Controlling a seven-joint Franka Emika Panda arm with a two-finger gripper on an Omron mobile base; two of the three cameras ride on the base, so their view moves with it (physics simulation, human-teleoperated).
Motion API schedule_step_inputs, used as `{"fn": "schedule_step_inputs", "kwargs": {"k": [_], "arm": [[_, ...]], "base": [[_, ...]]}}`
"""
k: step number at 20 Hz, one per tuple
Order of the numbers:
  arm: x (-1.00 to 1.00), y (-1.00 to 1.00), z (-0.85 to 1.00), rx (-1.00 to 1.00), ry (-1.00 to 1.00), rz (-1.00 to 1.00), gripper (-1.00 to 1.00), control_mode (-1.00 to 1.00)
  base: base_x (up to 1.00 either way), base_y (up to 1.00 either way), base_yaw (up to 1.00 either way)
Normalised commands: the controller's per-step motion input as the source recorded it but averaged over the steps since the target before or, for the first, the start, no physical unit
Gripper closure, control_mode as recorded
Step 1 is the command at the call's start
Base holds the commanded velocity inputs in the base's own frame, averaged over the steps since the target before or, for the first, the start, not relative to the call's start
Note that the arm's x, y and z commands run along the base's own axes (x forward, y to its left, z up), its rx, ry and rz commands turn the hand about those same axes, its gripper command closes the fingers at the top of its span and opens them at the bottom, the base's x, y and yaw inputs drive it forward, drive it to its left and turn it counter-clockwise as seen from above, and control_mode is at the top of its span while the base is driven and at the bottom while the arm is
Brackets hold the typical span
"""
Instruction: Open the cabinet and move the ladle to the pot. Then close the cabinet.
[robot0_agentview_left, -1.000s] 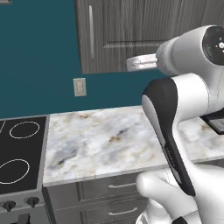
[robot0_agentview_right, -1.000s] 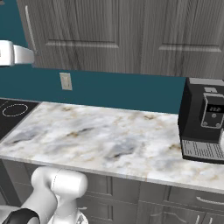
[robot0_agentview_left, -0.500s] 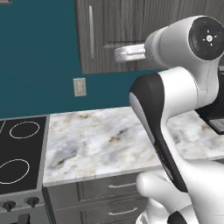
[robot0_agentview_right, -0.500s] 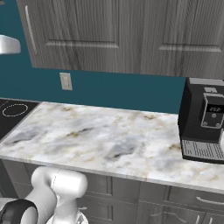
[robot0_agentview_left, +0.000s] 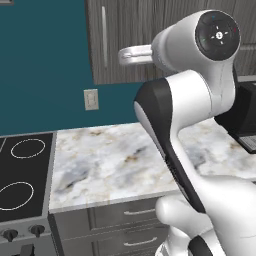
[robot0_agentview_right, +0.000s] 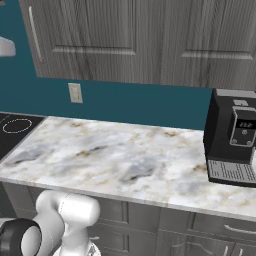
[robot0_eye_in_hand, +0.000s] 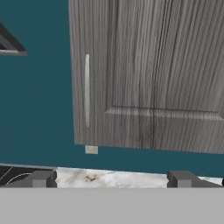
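One cabinet (robot0_eye_in_hand: 144, 74) hangs on the teal wall, with two doors seen in the right base view and one bar handle (robot0_eye_in_hand: 87, 89) near its left edge. Below the cabinet: one wall outlet (robot0_agentview_right: 75, 92), one marble counter (robot0_agentview_right: 125, 160), one coffee machine (robot0_agentview_right: 235, 137) at its right end, and one stove (robot0_agentview_left: 20, 180) to the left with two burner rings showing.

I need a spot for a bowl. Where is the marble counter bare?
The counter is bare from the stove at its left end to the coffee machine at its right end, below the wall outlet. The one crowded part is the right end, where the machine stands.
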Motion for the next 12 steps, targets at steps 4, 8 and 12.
{"fn": "schedule_step_inputs", "kwargs": {"k": [4, 8, 12], "arm": [[0.32, 0.01, 0.0, 0.02, 0.0, 0.0, -1.0, -1.0], [0.38, 0.0, 0.0, 0.01, 0.0, 0.0, -1.0, -1.0], [0.24, 0.14, 0.0, 0.0, 0.0, 0.0, -1.0, -1.0]], "base": [[0.0, 0.0, 0.0], [0.0, 0.0, 0.0], [0.0, 0.0, 0.0]]}}
